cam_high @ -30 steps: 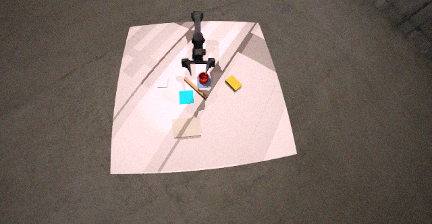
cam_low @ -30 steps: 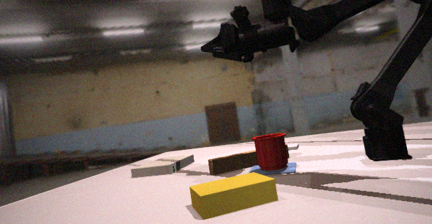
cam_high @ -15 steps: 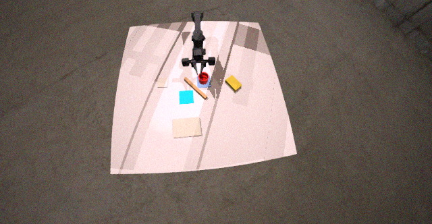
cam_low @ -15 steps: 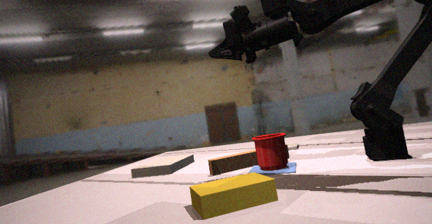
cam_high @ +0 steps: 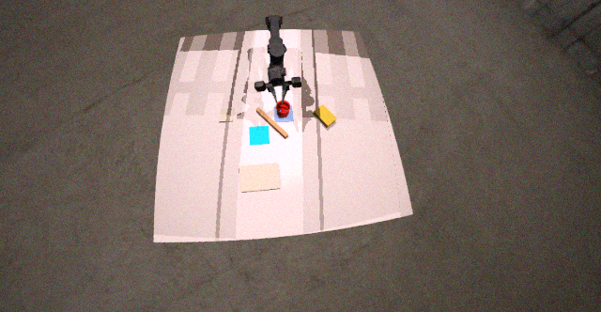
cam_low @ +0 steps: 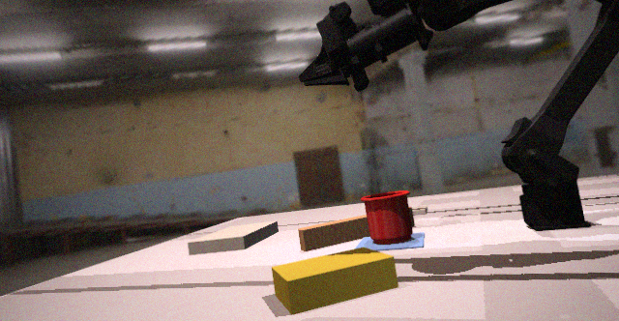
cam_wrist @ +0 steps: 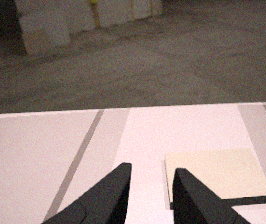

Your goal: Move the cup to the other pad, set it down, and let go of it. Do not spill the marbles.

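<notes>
Pale tbl (cam_high: 357, 171) (cam_low: 160, 273) (cam_wrist: 84, 145) w/ cup (cam_high: 283, 109) (cam_low: 389, 218) on blue pad (cam_high: 289, 118) (cam_low: 419, 241).

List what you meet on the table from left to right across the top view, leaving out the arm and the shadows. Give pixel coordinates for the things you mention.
Small pale flat piece (cam_high: 225, 118) → cyan pad (cam_high: 259, 135) → red cup (cam_high: 283, 109) (cam_low: 388, 219) on the blue pad (cam_high: 284, 119) (cam_low: 416, 241) → yellow block (cam_high: 325, 116) (cam_low: 338, 282). The wooden bar and large pale slab overlap others in that span, so they are left out.
</notes>
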You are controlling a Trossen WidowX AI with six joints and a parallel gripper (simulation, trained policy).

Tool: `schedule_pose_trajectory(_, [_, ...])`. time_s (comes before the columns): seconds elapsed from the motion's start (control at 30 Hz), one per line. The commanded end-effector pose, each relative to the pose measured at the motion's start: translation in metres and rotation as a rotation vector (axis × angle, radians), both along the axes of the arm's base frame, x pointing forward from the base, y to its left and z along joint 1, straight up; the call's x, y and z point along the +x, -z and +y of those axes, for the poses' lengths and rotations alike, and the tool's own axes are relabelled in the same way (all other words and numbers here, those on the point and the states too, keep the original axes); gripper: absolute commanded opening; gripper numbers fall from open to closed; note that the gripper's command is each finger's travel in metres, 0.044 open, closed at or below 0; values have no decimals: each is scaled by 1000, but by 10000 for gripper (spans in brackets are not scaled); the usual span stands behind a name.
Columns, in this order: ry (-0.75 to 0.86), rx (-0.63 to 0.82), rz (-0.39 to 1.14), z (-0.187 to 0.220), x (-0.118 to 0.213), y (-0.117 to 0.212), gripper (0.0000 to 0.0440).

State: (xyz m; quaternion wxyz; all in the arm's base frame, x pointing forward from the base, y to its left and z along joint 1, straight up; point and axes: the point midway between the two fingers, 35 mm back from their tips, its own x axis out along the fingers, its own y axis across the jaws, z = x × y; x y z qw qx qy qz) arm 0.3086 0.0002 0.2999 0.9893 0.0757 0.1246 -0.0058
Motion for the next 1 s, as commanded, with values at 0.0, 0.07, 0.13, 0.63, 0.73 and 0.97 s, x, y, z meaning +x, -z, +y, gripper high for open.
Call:
schedule_pose_trajectory(0.0, [-8, 50, 52, 5, -1, 1, 88])
schedule_pose_trajectory(0.07, [-8, 71, 76, 7, -2, 1, 87])
schedule_pose_trajectory(0.13, [-6, 93, 101, 9, -2, 1, 88])
schedule_pose_trajectory(0.63, [27, 265, 305, 22, -9, 5, 104])
schedule_pose_trajectory(0.73, [39, 299, 348, 25, -10, 7, 107])
schedule_pose_trajectory(0.97, [74, 373, 453, 31, -14, 11, 113])
